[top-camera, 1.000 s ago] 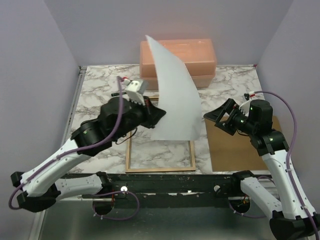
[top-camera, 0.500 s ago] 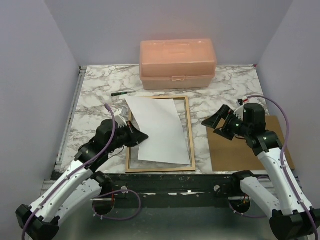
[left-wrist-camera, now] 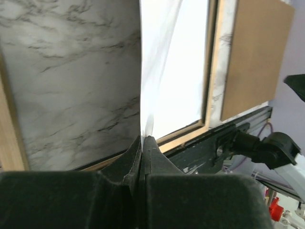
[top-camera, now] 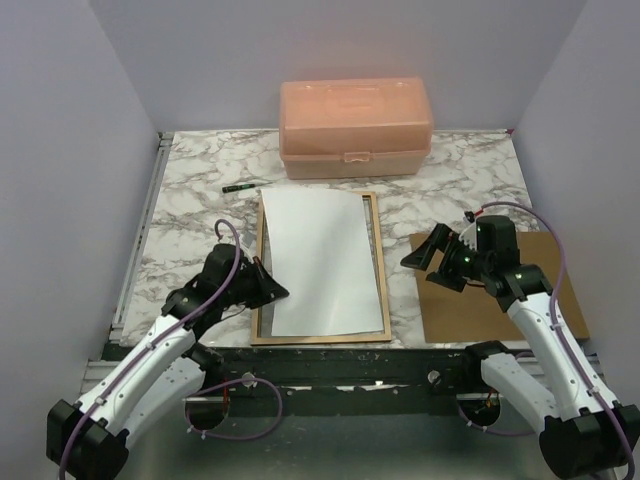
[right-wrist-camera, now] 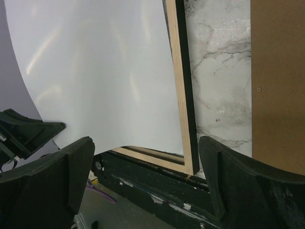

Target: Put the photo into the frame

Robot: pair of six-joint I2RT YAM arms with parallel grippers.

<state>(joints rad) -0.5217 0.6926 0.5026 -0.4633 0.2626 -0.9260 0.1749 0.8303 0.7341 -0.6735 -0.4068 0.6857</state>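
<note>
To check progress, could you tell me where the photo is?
In the top view, the photo lies white side up over the frame, its left edge pinched by the left gripper.

You're looking at the photo [top-camera: 318, 262], plain white side up: smooth paper with a soft sheen where the light catches it. Your left tool [left-wrist-camera: 143, 142] shows matt black plastic on its fingers. The frame [top-camera: 381, 262] is pale bare wood on top, black down its outer side. The tabletop [top-camera: 190, 180] is smooth and marble-patterned. At the right edge, the backing panel [top-camera: 500, 300] is matt brown fibreboard. At the far edge, the box [top-camera: 355, 115] is translucent peach plastic.
</note>
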